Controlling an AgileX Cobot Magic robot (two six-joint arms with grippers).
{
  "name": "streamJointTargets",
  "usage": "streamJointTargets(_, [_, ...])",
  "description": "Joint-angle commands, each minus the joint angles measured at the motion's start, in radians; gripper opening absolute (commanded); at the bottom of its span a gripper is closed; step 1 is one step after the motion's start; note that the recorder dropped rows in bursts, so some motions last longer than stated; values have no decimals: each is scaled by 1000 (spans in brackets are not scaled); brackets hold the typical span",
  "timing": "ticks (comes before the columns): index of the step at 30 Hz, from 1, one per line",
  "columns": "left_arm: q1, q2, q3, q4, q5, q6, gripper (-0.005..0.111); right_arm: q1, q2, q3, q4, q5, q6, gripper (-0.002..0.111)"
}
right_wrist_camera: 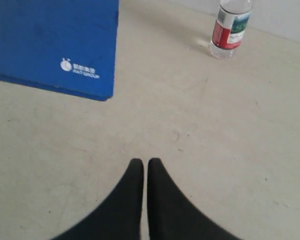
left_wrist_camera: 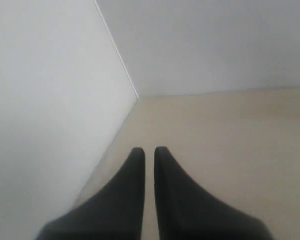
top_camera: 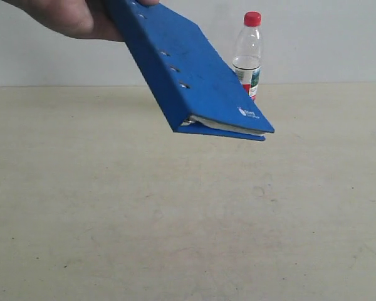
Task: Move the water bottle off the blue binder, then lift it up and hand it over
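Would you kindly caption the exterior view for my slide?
A hand holds the blue binder tilted above the table; the water bottle stands upright behind it.

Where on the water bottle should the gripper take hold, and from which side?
Probably around the labelled body of the water bottle, coming level from the exterior view's right: it stands upright on the table, and the raised blue binder covers its lower left.

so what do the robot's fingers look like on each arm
The left gripper and right gripper look alike: each has two matte black fingers, broad at the base, tapering to rounded tips. No cables, markings or arm links show.
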Motion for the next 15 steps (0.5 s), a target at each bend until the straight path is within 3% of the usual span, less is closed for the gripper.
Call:
streamJointTargets(1, [3, -356, 7, -20, 22, 98, 5, -3, -40, 3, 248, -119, -119, 0])
streamJointTargets(4, [3, -529, 7, -20, 54, 68, 5, -3, -131, 3, 408, -184, -211, 0])
streamJointTargets(7, [-8, -645, 5, -20, 65, -122, 5, -3, -312, 3, 378, -284, -223, 0])
streamJointTargets(9, [-38, -679, 5, -20, 181, -162, 5, -3, -458, 3, 235, -297, -112, 0])
streamJointTargets(11, [-67, -683, 20, -20, 323, -159, 5, -3, -608, 3, 14, -186, 222, 0])
streamJointTargets(13, [-68, -683, 70, -20, 337, -159, 5, -3, -664, 19, -128, -67, 404, 0])
streamJointTargets(15, [-68, -682, 152, -20, 337, -159, 5, -3, -664, 93, -191, -43, 411, 0])
